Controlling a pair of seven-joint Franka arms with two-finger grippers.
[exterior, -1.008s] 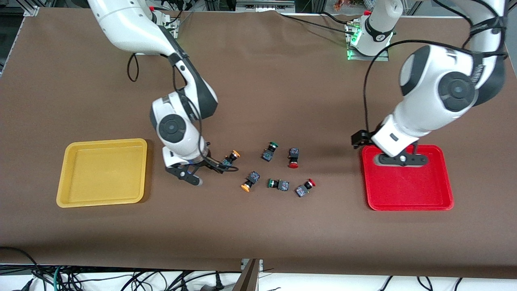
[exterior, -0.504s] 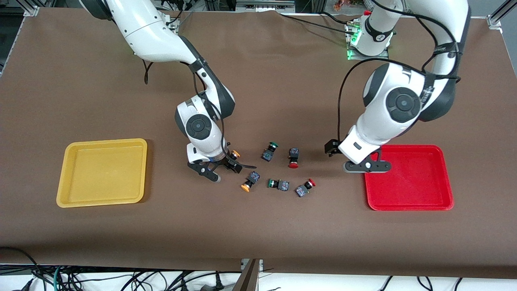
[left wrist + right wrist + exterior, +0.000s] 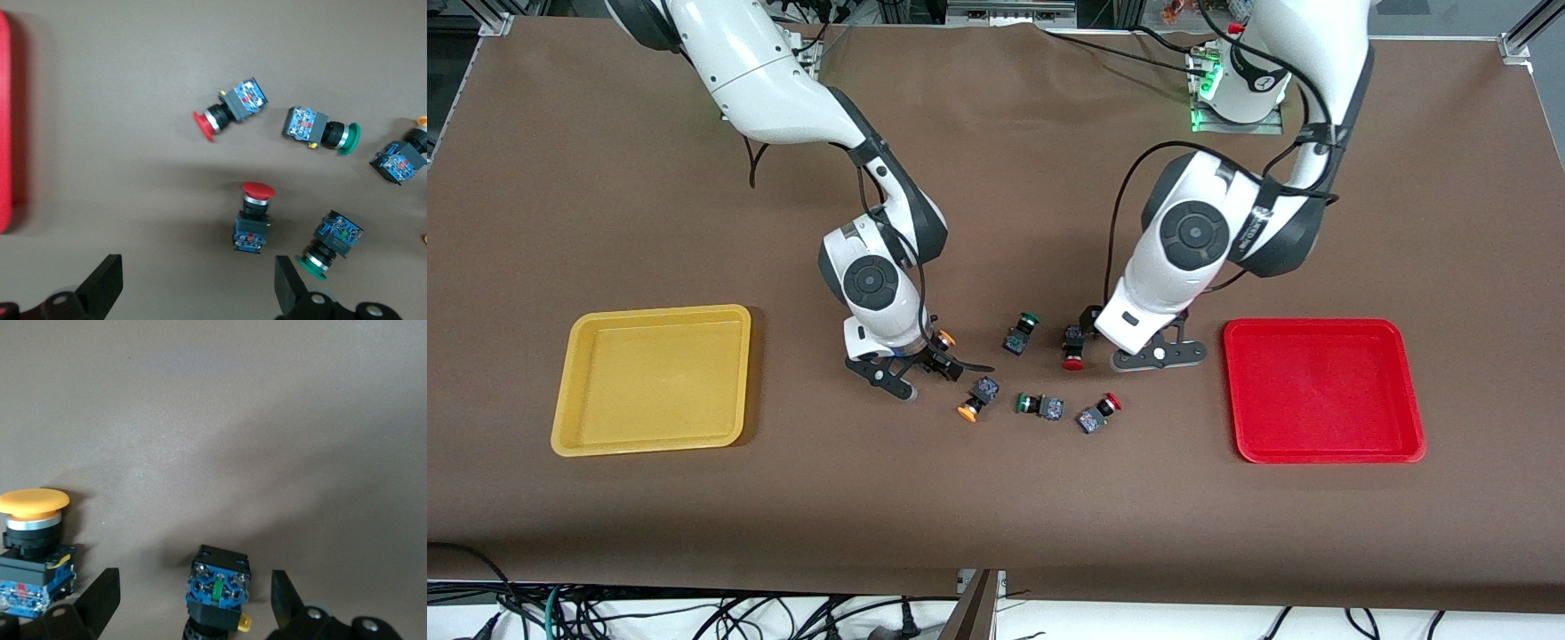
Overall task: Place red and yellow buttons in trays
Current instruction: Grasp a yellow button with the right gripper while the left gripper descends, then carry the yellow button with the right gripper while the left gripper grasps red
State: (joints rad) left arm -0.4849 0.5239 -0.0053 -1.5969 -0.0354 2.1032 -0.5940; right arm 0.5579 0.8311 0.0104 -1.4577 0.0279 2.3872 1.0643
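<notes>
Six small push-button switches with dark square bodies, loose on the brown table cloth [image 3: 996,524], none in a tray yet. One red-capped switch [image 3: 1072,348] just beside the left gripper [image 3: 195,293], a second red-capped switch [image 3: 1098,414] nearer the camera. One yellow-capped switch [image 3: 939,342] under the right gripper [image 3: 920,369], another yellow-capped switch [image 3: 974,400] nearer the camera.

Both grippers spread wide, holding nothing, the right one low over the cluster, the left one higher.

Likely trouble: a tiny body twisting or rolling on its round cap under the pinch. Also possible: brushing a crowded neighbour, above all the green-capped switch [image 3: 1021,331] between the two targets or the second green-capped switch [image 3: 1040,405] nearer the camera. Risk of a wrong pick too, with the cap of the body between the right fingers hidden in the right wrist view.

Shallow yellow plastic tray [image 3: 654,313] toward the right arm's end, shallow red plastic tray [image 3: 1323,325] toward the left arm's end. Both well apart from the cluster, with nothing standing between.
</notes>
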